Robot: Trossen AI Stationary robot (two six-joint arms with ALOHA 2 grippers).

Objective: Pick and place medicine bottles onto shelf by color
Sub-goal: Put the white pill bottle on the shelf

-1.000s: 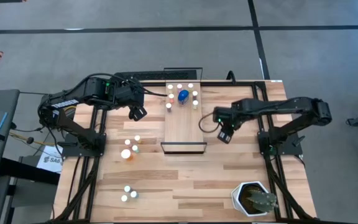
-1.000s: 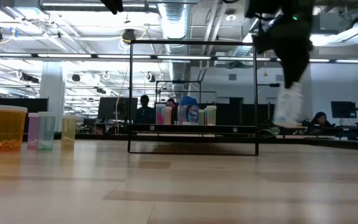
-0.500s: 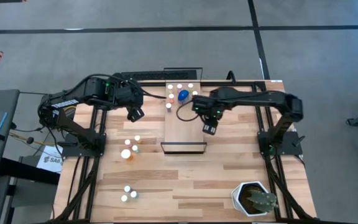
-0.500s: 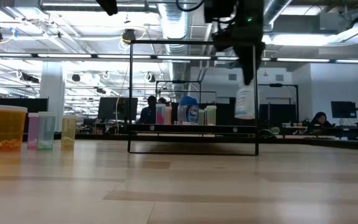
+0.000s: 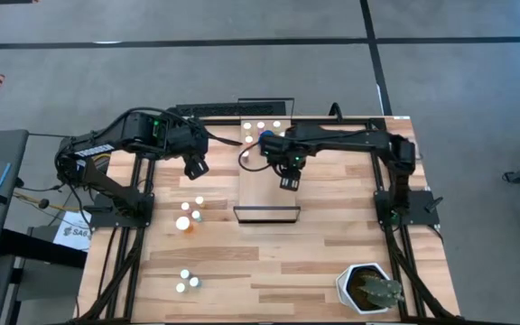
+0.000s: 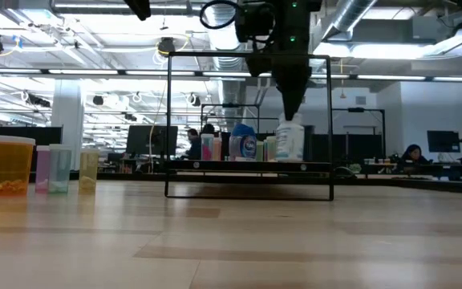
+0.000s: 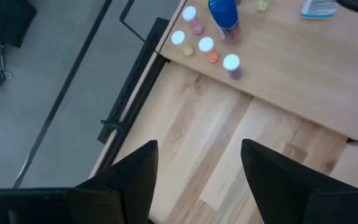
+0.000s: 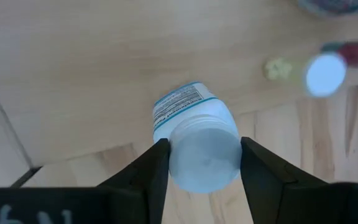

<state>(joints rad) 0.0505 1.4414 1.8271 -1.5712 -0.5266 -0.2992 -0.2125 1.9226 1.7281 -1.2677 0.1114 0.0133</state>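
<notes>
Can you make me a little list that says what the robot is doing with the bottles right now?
Right tool: over the shelf, holding a white bottle, still carrying it in
Left tool: open, empty, waiting over the table beside the shelf
On the shelf: a blue bottle and small white-capped bottles
Bottles on the table: a cluster and another group on the left side
Also there: a plant pot at the table's corner
</notes>
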